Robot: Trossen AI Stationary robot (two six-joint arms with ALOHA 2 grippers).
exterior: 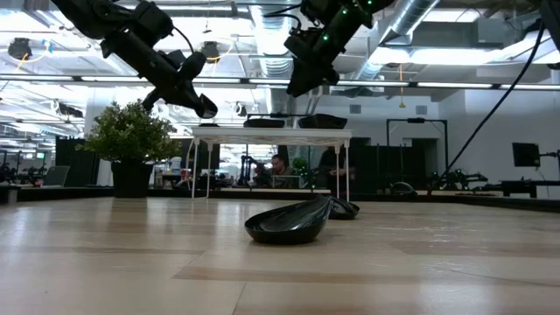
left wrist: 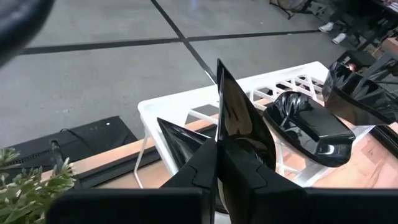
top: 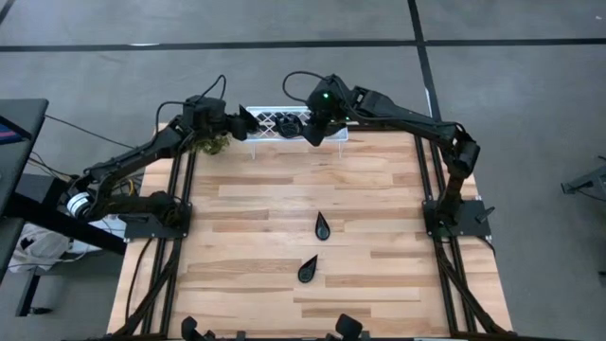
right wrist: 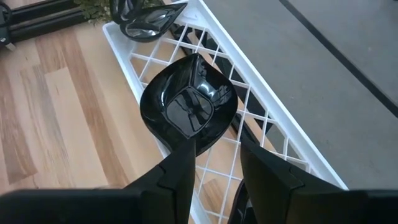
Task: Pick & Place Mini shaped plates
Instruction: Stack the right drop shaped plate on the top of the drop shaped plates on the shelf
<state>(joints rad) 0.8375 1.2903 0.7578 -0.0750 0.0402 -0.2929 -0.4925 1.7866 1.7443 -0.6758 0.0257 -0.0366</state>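
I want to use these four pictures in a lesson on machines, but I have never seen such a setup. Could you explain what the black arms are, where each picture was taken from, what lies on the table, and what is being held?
It is a robot with two dark jointed arms at a wooden table. One camera looks down from above, one sits level with the tabletop, and one rides on each wrist. Two tiny black teardrop plates lie on the wood. At the far edge stands a white lattice tray, with a small green plant beside it. The left gripper holds a black plate on edge above the tray. The right gripper is empty, and a roundish black plate rests on the lattice. Other black plates already rest on the tray.
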